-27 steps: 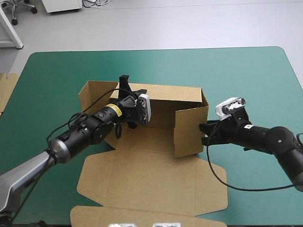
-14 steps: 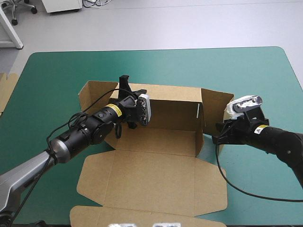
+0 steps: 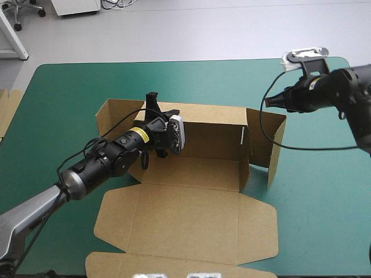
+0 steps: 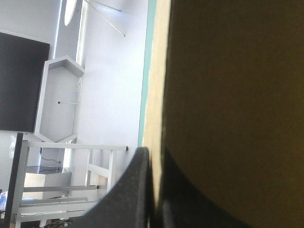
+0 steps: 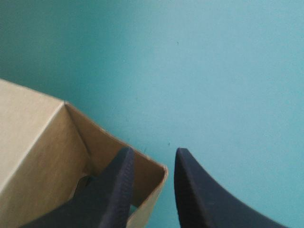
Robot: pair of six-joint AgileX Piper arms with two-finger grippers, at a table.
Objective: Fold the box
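The brown box (image 3: 191, 168) lies in the middle of the teal-green table with its back wall raised and its lid panel (image 3: 185, 223) flat toward the front edge. My left gripper (image 3: 152, 104) is shut on the back wall's top edge near the left corner. In the left wrist view the board (image 4: 228, 104) stands between the black fingers (image 4: 135, 190). The right end flap (image 3: 277, 145) hangs swung outward. Above and beyond it my right gripper (image 3: 268, 102) hovers open. In the right wrist view it (image 5: 153, 156) holds nothing and hangs over the box's corner (image 5: 57, 142).
More brown board (image 3: 8, 110) shows at the table's left edge. Bare teal-green cover (image 3: 324, 191) lies to the right of the box and beyond its back wall.
My right gripper has come off the right end flap and risen toward the far right. The flap swung outward from its folded-in position. The left arm has not moved.
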